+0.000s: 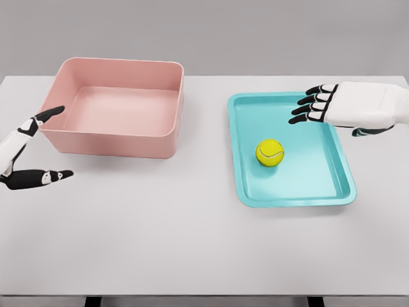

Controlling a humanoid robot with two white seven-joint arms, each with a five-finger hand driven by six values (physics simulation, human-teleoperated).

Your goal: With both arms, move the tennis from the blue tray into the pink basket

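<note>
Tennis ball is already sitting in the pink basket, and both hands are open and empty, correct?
Not quite. The head view shows the tennis ball in the blue tray, not in the pink basket. The left hand and right hand are indeed open and empty.

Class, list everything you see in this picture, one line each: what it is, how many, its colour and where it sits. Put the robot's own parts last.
table: one, white, fills most of the view and bears everything else.
pink basket: one, pink, on the table's left half, nothing inside it.
blue tray: one, turquoise blue, on the table's right half, apart from the basket.
tennis ball: one, yellow-green with a white seam, lying in the tray near its middle.
left hand: one, white with black fingers, at the left edge beside the basket, fingers spread, holding nothing.
right hand: one, white with black fingers, over the tray's far right corner, fingers extended, not touching the ball.
</note>
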